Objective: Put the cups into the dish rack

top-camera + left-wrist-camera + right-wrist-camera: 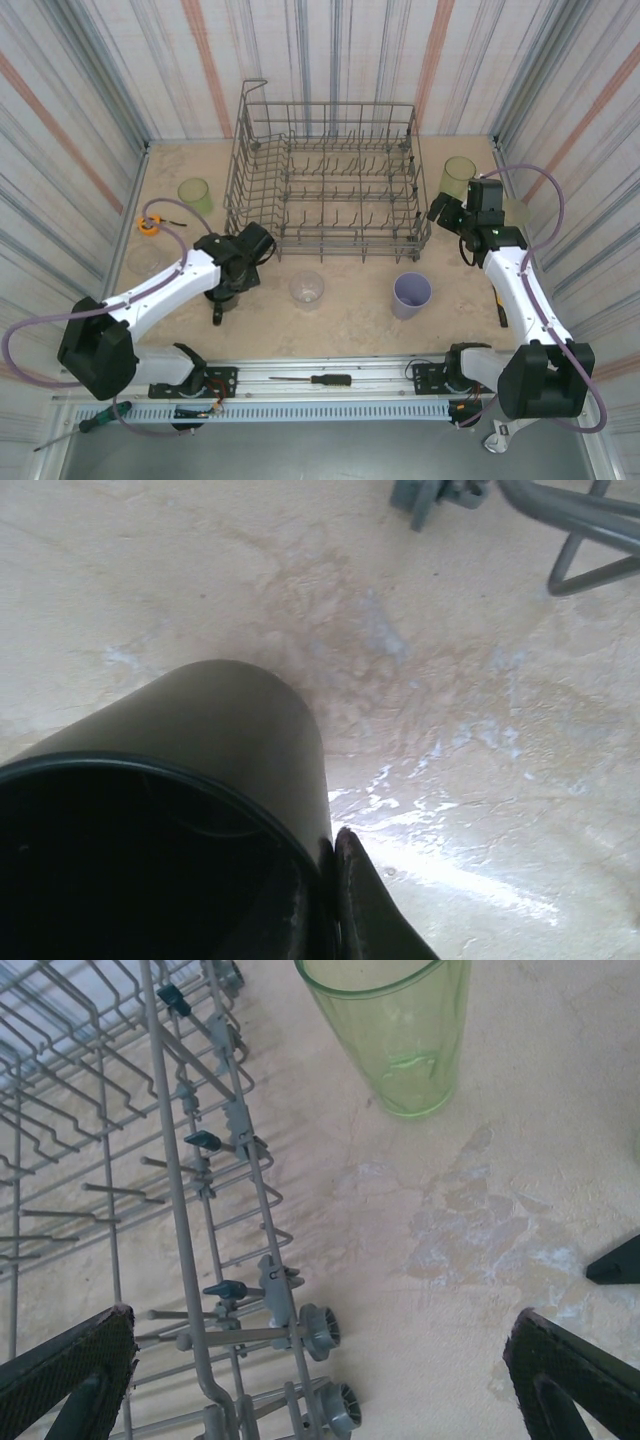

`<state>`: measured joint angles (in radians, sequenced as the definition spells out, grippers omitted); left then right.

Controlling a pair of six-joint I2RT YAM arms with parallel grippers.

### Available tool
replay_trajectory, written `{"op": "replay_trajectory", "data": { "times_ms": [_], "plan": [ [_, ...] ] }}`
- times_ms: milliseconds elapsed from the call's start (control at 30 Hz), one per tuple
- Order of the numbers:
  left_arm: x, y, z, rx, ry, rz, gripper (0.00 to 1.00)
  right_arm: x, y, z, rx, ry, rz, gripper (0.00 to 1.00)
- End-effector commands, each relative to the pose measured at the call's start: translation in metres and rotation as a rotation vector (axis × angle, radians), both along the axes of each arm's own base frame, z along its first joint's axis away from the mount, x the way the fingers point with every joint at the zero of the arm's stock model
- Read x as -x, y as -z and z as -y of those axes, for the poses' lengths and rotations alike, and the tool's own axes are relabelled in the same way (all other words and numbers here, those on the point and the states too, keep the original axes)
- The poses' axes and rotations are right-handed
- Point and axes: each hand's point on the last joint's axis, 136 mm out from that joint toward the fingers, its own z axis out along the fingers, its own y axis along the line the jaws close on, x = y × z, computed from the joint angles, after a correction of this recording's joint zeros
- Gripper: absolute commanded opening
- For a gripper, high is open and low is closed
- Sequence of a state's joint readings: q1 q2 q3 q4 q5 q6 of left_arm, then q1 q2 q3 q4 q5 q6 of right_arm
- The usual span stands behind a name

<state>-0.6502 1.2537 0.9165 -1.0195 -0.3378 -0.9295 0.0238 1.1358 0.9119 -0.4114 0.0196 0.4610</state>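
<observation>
My left gripper [226,290] is shut on the rim of the black mug [200,780], one finger [365,910] outside the wall and the other inside. The mug is held just off the table in front of the dish rack's [330,180] left corner. A clear cup [307,289] and a lavender cup [411,295] stand in front of the rack. One olive-green tumbler [195,193] is left of the rack, and another [459,175] [395,1030] is right of it. My right gripper [450,215] [320,1322] hangs open over the rack's right wall [190,1210], holding nothing.
An orange tape roll [147,225] lies at the far left. A black-handled screwdriver [315,379] and a green one [100,420] rest on the rail by the arm bases. Striped walls enclose the table on three sides.
</observation>
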Motion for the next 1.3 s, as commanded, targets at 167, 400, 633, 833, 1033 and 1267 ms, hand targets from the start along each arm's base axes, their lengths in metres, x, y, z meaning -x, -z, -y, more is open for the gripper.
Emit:
{"op": "replay_trajectory", "data": {
  "times_ms": [167, 400, 633, 833, 1033, 1267],
  "plan": [
    [0.005, -0.042, -0.030, -0.113, -0.017, 0.078, 0.00, -0.004, -0.010, -0.010, -0.042, -0.054, 0.006, 0.99],
    [0.003, -0.064, -0.045, -0.106, -0.035, 0.105, 0.00, -0.004, -0.004, -0.014, -0.042, -0.075, -0.024, 0.99],
    [-0.005, -0.085, -0.062, -0.079, -0.032, 0.133, 0.00, -0.007, -0.013, -0.021, -0.041, -0.098, -0.019, 0.99],
    [-0.014, -0.105, -0.066, -0.028, -0.028, 0.162, 0.00, -0.012, -0.026, -0.030, -0.031, -0.145, 0.007, 0.99],
    [-0.031, -0.128, -0.074, 0.001, -0.015, 0.230, 0.00, -0.014, -0.047, -0.033, 0.006, -0.196, 0.033, 0.99],
    [-0.058, -0.151, -0.086, 0.041, -0.006, 0.291, 0.00, -0.015, -0.058, -0.053, 0.016, -0.284, 0.018, 0.99]
  ]
}}
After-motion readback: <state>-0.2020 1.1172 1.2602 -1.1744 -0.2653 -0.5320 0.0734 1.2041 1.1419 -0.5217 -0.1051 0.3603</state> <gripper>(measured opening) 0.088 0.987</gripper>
